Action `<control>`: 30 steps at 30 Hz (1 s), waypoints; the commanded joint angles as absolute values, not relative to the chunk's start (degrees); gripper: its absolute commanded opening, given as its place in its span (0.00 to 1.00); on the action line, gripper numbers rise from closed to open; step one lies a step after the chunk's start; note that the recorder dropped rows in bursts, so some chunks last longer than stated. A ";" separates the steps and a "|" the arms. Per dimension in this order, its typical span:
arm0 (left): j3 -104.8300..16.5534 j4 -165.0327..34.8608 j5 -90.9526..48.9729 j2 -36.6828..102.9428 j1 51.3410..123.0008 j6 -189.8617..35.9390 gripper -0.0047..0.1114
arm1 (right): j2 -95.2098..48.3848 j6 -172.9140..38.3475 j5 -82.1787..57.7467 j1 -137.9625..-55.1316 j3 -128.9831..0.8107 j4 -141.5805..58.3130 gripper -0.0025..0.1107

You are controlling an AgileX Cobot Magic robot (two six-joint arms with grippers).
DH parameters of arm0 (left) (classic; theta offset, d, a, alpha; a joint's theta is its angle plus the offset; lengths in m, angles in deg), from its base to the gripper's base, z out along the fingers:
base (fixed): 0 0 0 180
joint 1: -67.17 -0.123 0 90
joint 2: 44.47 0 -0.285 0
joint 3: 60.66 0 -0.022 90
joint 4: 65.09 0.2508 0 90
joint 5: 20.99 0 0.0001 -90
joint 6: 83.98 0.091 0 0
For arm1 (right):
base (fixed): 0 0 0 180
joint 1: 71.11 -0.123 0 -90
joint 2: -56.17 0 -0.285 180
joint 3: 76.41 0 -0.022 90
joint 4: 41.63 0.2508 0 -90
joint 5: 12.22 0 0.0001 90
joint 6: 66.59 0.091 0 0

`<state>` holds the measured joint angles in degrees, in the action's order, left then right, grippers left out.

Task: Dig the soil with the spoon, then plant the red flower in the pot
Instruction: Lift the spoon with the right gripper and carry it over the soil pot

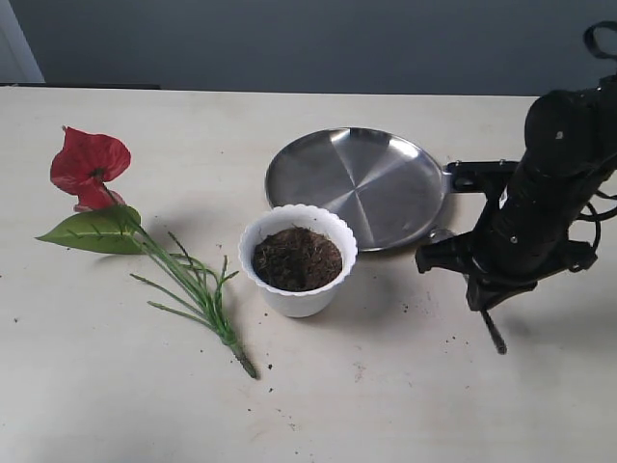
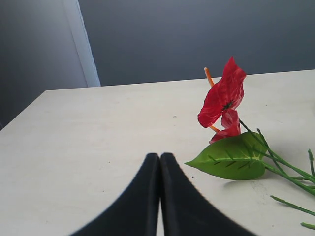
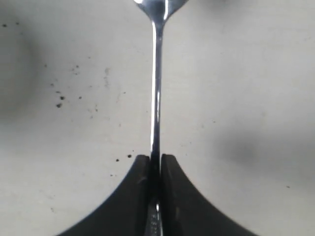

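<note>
The white scalloped pot (image 1: 301, 300) stands mid-table, filled with dark soil (image 1: 297, 258). The red flower (image 1: 89, 162) lies flat at the left with its green leaf (image 1: 94, 230) and stems (image 1: 193, 285) pointing toward the pot. In the left wrist view the red flower (image 2: 224, 96) lies a little ahead and to one side of my left gripper (image 2: 160, 156), which is shut and empty. My right gripper (image 1: 482, 301) hangs to the right of the pot. This right gripper (image 3: 155, 158) is shut on the handle of the silver spoon (image 3: 156, 88), whose bowl points back toward the steel plate.
A round steel plate (image 1: 362, 183) lies behind the pot, close to my right arm. Crumbs of soil (image 3: 59, 98) dot the table under the spoon. The left arm does not show in the exterior view.
</note>
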<state>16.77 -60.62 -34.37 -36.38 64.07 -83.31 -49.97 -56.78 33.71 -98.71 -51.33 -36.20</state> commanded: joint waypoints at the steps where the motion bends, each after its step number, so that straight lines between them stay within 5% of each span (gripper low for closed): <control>1: 16.55 -61.05 -34.21 -36.68 64.47 -83.40 0.04 | -45.06 -57.11 35.15 -98.62 -51.33 -39.07 0.02; 23: 16.55 -61.05 -34.31 -36.68 64.47 -83.40 0.04 | -37.25 -74.38 37.09 -98.77 -57.34 -42.61 0.02; 30: 16.55 -61.05 -34.31 -36.68 64.47 -83.40 0.04 | -37.25 -90.57 37.11 -112.90 -62.02 -63.77 0.02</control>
<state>16.77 -60.62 -34.37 -36.38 64.07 -83.31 -37.71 -87.29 37.49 -107.81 -61.46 -54.22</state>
